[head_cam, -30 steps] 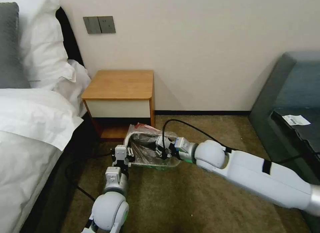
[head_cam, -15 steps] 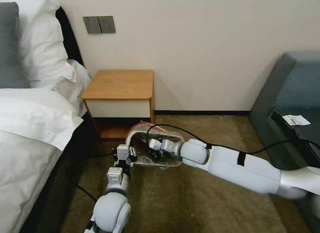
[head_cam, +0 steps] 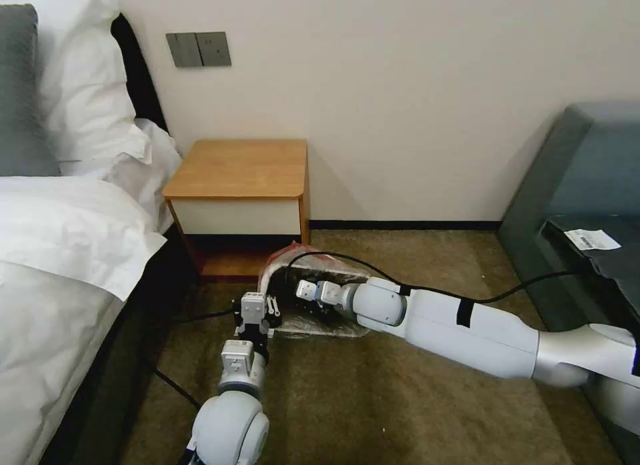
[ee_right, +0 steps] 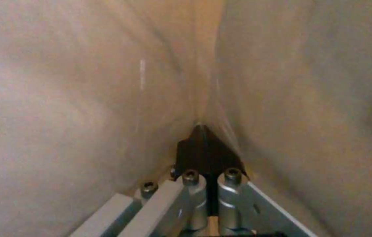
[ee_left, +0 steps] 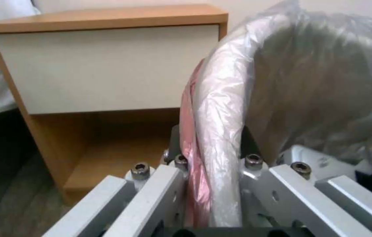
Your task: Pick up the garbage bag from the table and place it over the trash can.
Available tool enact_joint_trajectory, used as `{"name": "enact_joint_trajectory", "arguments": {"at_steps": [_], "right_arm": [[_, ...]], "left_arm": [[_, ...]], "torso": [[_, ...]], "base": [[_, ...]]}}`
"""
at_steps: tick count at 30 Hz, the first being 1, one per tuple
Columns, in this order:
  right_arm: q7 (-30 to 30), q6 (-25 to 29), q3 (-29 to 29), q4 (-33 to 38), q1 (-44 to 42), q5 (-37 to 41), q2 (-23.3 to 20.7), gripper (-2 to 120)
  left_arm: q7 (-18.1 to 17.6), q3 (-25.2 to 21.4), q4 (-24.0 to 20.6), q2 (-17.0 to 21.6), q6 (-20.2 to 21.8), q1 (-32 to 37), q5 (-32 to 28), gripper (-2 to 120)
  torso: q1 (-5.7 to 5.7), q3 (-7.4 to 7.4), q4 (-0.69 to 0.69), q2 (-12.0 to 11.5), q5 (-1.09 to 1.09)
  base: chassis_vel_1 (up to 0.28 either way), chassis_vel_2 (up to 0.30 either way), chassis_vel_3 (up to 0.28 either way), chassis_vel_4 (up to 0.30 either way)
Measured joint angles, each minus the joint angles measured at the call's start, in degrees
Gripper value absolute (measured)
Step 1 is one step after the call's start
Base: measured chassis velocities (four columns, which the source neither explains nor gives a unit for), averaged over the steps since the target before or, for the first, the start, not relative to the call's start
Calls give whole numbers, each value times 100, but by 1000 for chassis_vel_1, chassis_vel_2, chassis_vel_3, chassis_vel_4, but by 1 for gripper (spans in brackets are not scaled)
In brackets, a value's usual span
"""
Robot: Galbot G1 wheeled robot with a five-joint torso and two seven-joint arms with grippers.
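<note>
Two tools at work: the right tool (ee_right: 205, 154), jaws pinched together with film pressed around the tips, has pushed deeper inside the garbage bag (head_cam: 320, 298) within the last second; the left tool (ee_left: 210, 171) clamps the bag's pink edge over the trash can (ee_left: 221, 108) rim. Bag now drapes the can, beside the bare worktop (head_cam: 240, 168). Judgement: liner nearly seated.

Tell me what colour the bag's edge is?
Pinkish red; the garbage bag edge shows best in the left wrist view.
</note>
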Motion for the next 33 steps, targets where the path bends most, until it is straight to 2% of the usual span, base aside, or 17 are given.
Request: {"name": "enact_joint_trajectory", "arguments": {"at_steps": [6,13,16,20,23,25,27,28,30,31,33], "right_arm": [[15,-3,7,58,3,-4,8,0],[221,-236,317,627,-83,107,-168,0],[427,-407,512,1128,-172,351,-378,0],[438,-423,643,1411,-291,434,-633,0],[392,-324,1071,1837,-818,466,-1076,0],[386,-307,1123,1886,-881,467,-1120,0],[342,-36,1608,2379,-1431,509,-1615,0],[342,-36,1608,2379,-1431,509,-1615,0],[203,182,2186,2818,-1852,515,-1974,0],[203,182,2186,2818,-1852,515,-1974,0],[139,304,2908,3202,-2280,555,-2223,0]], "left_arm": [[2,-53,38,-7,9,8,9,6],[-42,-186,260,23,80,-57,-67,6],[-71,-280,326,36,128,-88,-94,6],[-119,-339,323,36,171,-125,-154,6],[-198,-417,274,33,290,-173,-346,6],[-209,-423,272,32,305,-178,-372,6],[-276,-464,279,52,380,-198,-522,6],[-276,-464,279,52,380,-198,-522,6],[-314,-476,299,55,442,-227,-630,6],[-314,-476,299,55,442,-227,-630,6],[-339,-455,319,21,503,-238,-712,6]], "torso": [[0,0,0,0,0],[0,0,0,0,0],[0,0,2,0,0],[0,0,1,0,0],[0,0,0,0,2],[0,0,0,0,3],[0,-1,-2,0,1],[0,-1,-2,0,1],[-1,-1,-1,0,2],[-1,-1,-1,0,2],[0,-1,0,0,1]], "base": [[0,0,0,0],[0,0,0,0],[0,0,0,0],[0,0,0,0],[0,0,0,0],[0,0,0,0],[0,0,0,0],[0,0,0,0],[0,0,0,0],[0,0,0,0],[0,0,0,0]]}}
